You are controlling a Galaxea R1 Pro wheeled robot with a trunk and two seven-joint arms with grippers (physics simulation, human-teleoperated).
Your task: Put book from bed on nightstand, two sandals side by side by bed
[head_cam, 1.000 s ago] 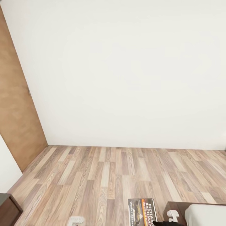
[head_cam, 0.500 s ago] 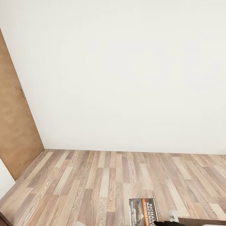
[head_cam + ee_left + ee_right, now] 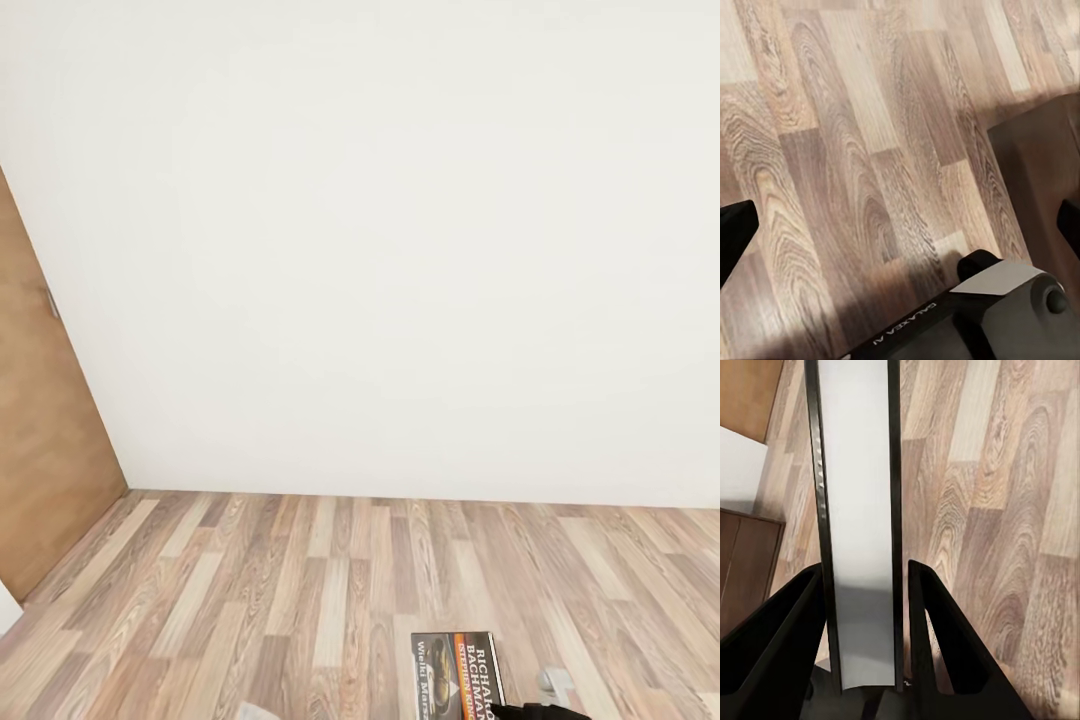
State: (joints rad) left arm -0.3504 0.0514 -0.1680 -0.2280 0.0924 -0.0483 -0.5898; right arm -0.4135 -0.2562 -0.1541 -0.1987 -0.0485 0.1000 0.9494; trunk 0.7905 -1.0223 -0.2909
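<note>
Nearest, at the bottom edge of the head view, the book (image 3: 455,675) stands just right of centre, its dark cover with an orange band and white lettering facing the camera, its lower part cut off by the frame. A black tip of the right gripper (image 3: 510,711) touches the book's lower right corner. Just right of that, a small pale grey robot part (image 3: 556,685) sits at the bottom edge.

From the right wrist camera, the right gripper (image 3: 864,607) clamps the book (image 3: 857,510) by its edge: two black fingers (image 3: 937,637) press against its two covers, and the pale page block runs up from between them to the top of the frame. Behind the book lie wood planks, with a dark brown cabinet (image 3: 746,562) at the left edge and a lighter brown panel in the upper left corner.

From the left wrist camera, the left gripper (image 3: 900,225) is spread wide, one black fingertip (image 3: 735,229) at the left edge and the other at the right edge, nothing between them. Below it are floor planks, a dark brown wooden surface (image 3: 1035,172) at the right, and a grey and black robot part (image 3: 997,307) at the bottom.

Farther off in the head view, the plank floor (image 3: 330,570) runs back to a plain white wall (image 3: 400,250) filling most of the frame. A brown wooden door (image 3: 45,450) stands along the left edge.
</note>
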